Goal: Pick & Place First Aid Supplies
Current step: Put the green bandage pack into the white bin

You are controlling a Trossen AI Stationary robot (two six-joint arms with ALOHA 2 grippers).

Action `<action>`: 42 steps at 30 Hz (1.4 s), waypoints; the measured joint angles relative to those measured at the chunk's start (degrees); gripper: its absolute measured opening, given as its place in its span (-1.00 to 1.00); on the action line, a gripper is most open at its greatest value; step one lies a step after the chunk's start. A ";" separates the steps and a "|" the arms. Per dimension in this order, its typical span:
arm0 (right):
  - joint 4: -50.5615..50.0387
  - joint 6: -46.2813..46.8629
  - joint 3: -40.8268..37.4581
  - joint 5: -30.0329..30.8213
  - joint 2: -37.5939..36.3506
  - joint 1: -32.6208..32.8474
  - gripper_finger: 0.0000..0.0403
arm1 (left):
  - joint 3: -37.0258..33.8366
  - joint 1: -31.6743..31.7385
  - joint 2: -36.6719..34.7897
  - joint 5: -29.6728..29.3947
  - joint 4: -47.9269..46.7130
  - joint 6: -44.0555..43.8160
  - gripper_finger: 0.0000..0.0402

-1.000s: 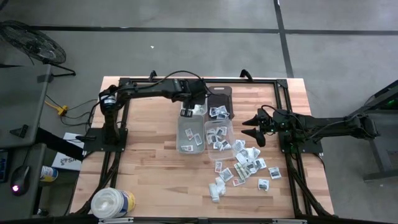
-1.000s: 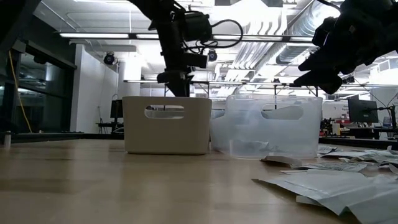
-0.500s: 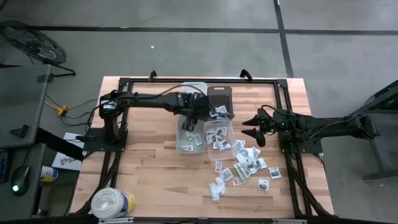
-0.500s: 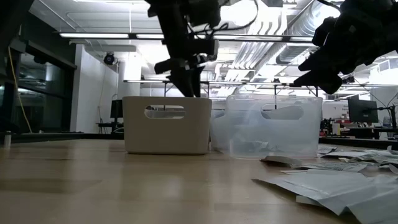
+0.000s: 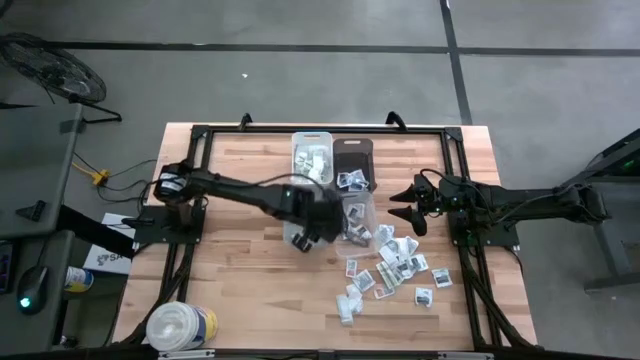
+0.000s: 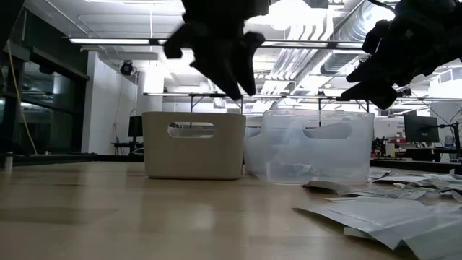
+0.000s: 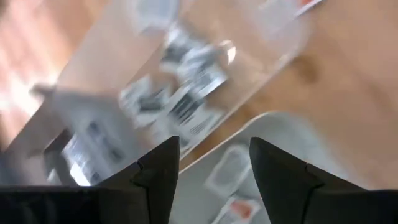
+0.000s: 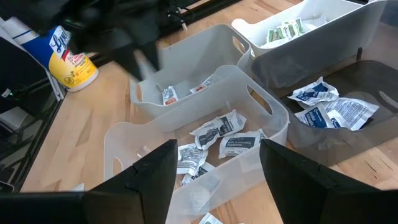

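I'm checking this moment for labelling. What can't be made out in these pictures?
- High view: left pincer is motion-blurred and covers the bin under it.
- Left wrist view: packets smeared, print unreadable.
- Low view: table packets edge-on and cut off by the frame.

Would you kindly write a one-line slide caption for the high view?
Left gripper open above the grey and clear bins; right gripper waits open beside loose first aid packets.

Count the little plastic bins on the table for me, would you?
4: a white bin and a dark bin sit at the table's far edge. A clear bin is in front of the dark one, and a grey bin is in front of the white one. None seems hidden.
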 joint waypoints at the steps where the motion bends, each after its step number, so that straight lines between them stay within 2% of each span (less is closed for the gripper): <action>1: 0.00 0.00 0.00 -0.01 0.00 0.00 0.10 | 0.00 -0.81 0.00 0.99 -0.01 0.10 -0.04; 3: 0.00 0.01 0.00 -0.01 0.00 0.00 0.10 | 0.00 -2.18 0.00 2.53 -0.13 -2.54 -0.04; 12: -0.02 0.01 0.00 0.00 0.00 0.00 0.10 | 0.04 -7.59 0.91 6.54 -0.22 -25.45 -0.04; 18: -0.05 0.01 0.00 0.00 -0.02 0.00 0.10 | 0.11 -12.19 3.24 8.77 4.96 -40.39 -0.04; 23: 0.06 0.02 0.00 -0.02 0.08 0.02 0.10 | 0.13 -15.57 5.84 8.34 9.64 -50.83 -0.04; 29: 0.38 0.01 0.06 0.00 0.34 0.00 0.10 | 0.03 -17.36 10.48 8.05 16.24 -54.38 -0.04; 33: 0.31 0.00 0.03 0.01 0.82 0.00 0.10 | 1.45 -18.06 13.43 4.57 16.67 -53.92 -0.04; 39: -0.09 0.01 0.00 0.01 1.44 0.01 0.10 | 4.82 -19.05 15.85 -2.56 18.64 -45.47 -0.04; 42: -0.07 0.01 0.02 0.00 1.41 0.01 0.10 | 4.98 -19.35 16.83 -2.73 17.64 -42.27 -0.04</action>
